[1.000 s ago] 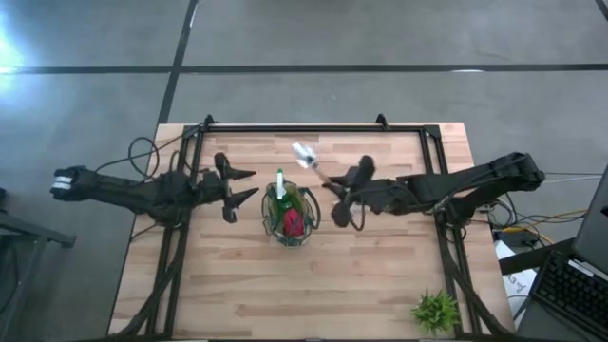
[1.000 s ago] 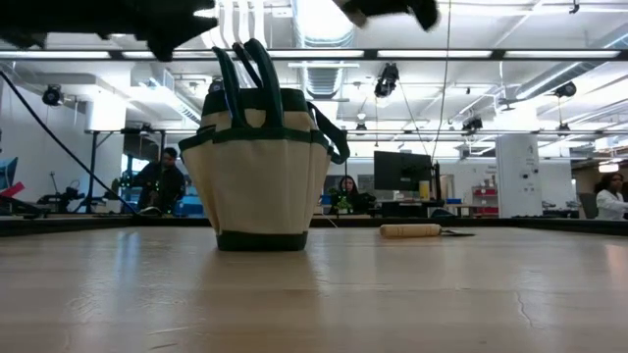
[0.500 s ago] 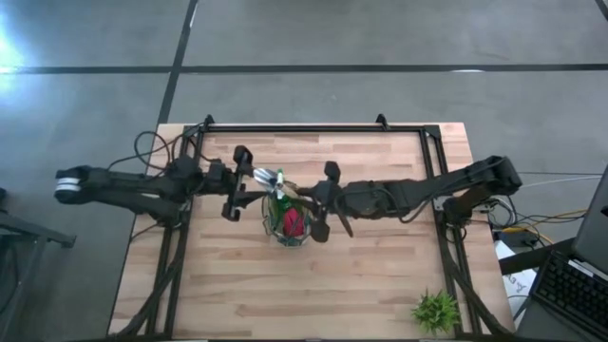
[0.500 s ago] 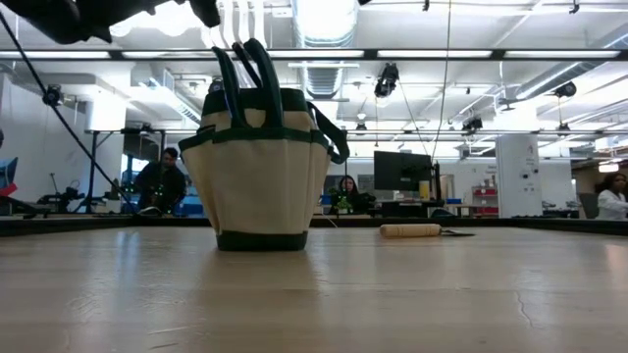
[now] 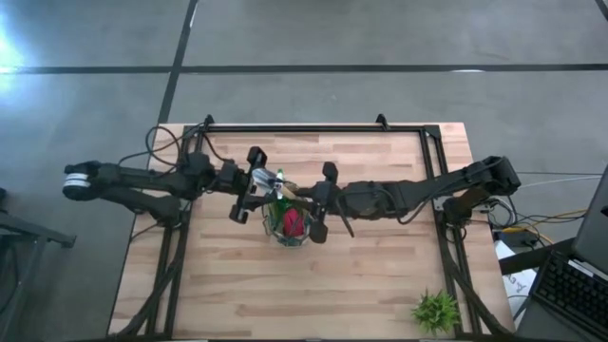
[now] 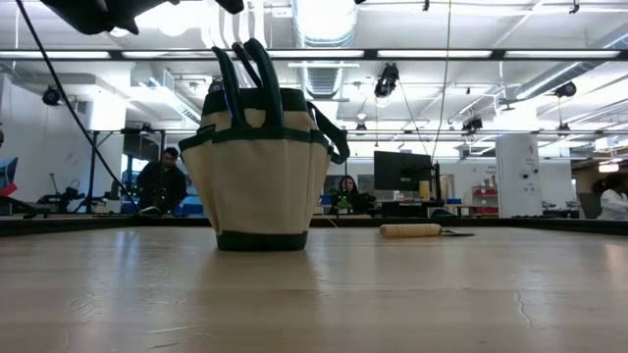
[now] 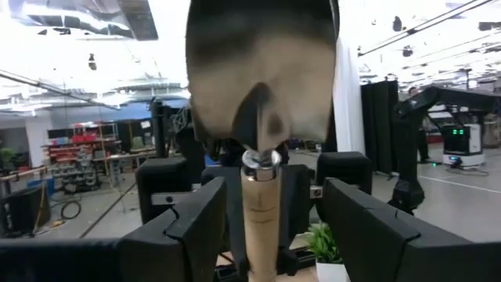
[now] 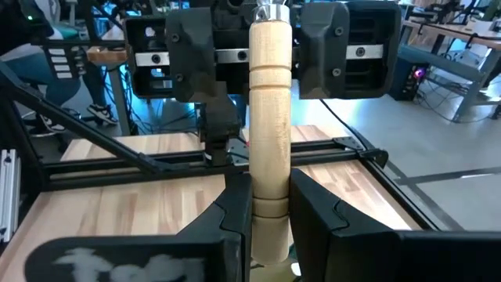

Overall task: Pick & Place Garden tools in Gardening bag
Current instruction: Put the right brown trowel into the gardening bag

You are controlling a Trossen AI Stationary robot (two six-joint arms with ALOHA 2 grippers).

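Observation:
The olive-tan gardening bag [image 5: 290, 220] stands on its base mid-table and also shows in the low view [image 6: 263, 167]. A green-and-white trowel [image 5: 280, 180] and a red-and-black piece [image 5: 294, 224] stick out of it. My right gripper [image 5: 309, 197] is shut on the wooden-handled pale trowel [image 5: 271, 179] above the bag's rim. My left gripper [image 5: 249, 184] is open just left of the bag. Its fingers [image 7: 188, 227] stand on either side of the trowel's blade end [image 7: 258, 70] without touching it. My right gripper pinches the trowel's wooden handle [image 8: 270, 200] between its two fingers, near the handle's free end. The fingers come roughly level from the table's right and lie along the handle. The trowel is lifted clear, its blade pointing toward my left gripper.
Another wooden-handled tool [image 6: 410, 230] lies on the table to the right of the bag in the low view. A small green plant [image 5: 436, 310] stands at the near right corner. A black frame [image 5: 313, 128] runs along the far edge. People sit in the room behind.
My right gripper has carried the trowel toward the table's left, from right of the bag to above its rim, and the blade now points at my left gripper. My left gripper has moved right toward the bag, until its open fingers stand about the blade end.

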